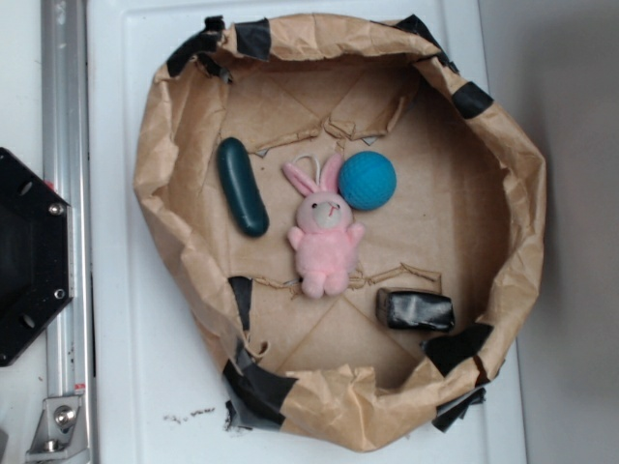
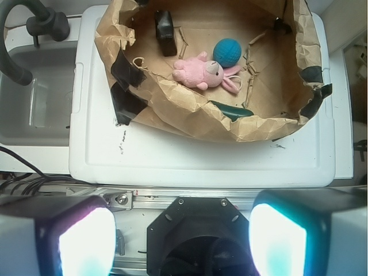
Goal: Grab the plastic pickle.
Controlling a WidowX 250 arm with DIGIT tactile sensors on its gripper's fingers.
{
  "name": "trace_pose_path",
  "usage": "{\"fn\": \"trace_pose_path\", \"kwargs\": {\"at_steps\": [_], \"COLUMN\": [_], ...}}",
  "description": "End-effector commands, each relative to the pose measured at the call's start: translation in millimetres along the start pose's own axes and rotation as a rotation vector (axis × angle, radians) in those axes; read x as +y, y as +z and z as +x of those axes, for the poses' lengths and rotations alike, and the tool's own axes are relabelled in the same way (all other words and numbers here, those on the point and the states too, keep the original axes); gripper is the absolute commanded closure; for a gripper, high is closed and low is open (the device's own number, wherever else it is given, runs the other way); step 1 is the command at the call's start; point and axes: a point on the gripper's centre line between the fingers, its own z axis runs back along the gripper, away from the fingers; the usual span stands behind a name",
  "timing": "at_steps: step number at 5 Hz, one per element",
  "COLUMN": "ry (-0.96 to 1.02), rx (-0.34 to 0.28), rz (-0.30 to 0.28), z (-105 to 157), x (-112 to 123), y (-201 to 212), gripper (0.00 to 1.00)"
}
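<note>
Two glowing gripper fingers (image 2: 86,241) are seen at the bottom of the wrist view, set wide apart with nothing between them; the gripper (image 2: 183,241) is held well short of the crumpled brown paper bowl (image 1: 503,174) patched with black tape. Inside the bowl, the smooth dark teal-green plastic pickle (image 1: 242,186) is laid on the paper floor near the left wall, just left of the pink plush bunny (image 1: 324,237), not touching it. In the wrist view the pickle is half hidden behind the bowl's near rim. A round blue ball (image 1: 368,180) is placed beside the bunny's ears, a shiny black rectangular block (image 1: 414,309) at lower right. The bowl is set on a white tray (image 1: 116,290).
</note>
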Motion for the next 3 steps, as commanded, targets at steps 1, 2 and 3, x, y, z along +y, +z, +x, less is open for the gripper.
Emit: {"fn": "trace_pose_path", "kwargs": {"at_steps": [1,2,3], "ry": [0.000,0.129,0.228], "rx": [0.000,-0.028,-0.054], "rz": [0.000,0.038,0.026], "z": [0,48,83], "x": [0,22,37], "y": [0,-26,-55], "gripper": [0.00,0.00,0.00]}}
